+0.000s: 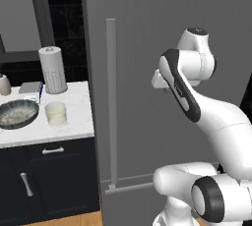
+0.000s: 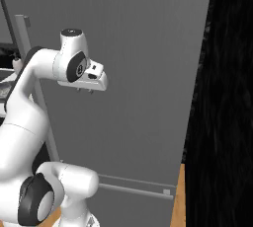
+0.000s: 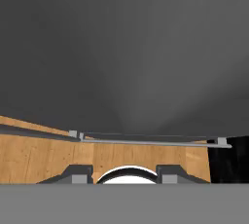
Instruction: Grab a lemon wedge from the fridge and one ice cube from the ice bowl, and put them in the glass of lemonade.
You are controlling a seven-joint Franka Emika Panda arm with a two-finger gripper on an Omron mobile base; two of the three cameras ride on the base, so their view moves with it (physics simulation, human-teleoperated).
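Observation:
The fridge (image 1: pixel 162 33) is a tall dark grey appliance with its door closed and a long vertical bar handle (image 1: pixel 111 102); the lemon wedge is hidden. My gripper (image 2: pixel 84 91) hangs in front of the door, pointing down, right of the handle. In the hand view my gripper (image 3: pixel 125 174) is open, fingertips (image 3: pixel 78 172) apart with nothing between them, over the fridge (image 3: pixel 126 47) front. On the white counter (image 1: pixel 78 97) to the left stand the glass of lemonade (image 1: pixel 55 114) and, left of it, the ice bowl (image 1: pixel 18 113).
A white paper-towel roll (image 1: pixel 52 70) and a small beige soap bottle (image 1: pixel 4 85) stand at the counter's back. Dark drawer cabinets (image 1: pixel 49 181) sit below. A horizontal grey bar (image 3: pixel 146 141) runs low across the fridge above the wooden floor (image 3: pixel 39 155). A black wall (image 2: pixel 227 97) rises at right.

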